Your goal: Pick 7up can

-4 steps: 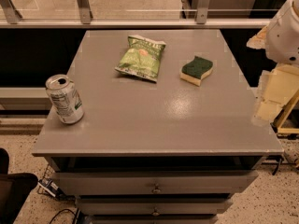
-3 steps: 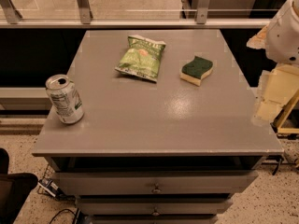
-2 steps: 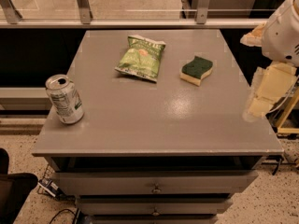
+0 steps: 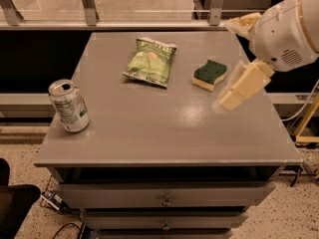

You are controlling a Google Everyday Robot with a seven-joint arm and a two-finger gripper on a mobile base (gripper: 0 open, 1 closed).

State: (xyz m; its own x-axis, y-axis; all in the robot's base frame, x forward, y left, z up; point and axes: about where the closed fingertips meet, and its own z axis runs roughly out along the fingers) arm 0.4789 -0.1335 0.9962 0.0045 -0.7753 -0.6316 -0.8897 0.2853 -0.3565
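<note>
The 7up can stands upright near the front left corner of the grey cabinet top. It has a silver top with a tab opening and a white-and-green label. My gripper is a cream-coloured part hanging from the white arm over the right side of the top, just right of the sponge and far from the can.
A green crinkled chip bag lies at the back middle. A green-and-yellow sponge lies to its right. Drawers sit below the top's front edge. A glass rail runs behind.
The arm and gripper have swung left from the right edge to over the cabinet top. The can, bag and sponge have not moved.
</note>
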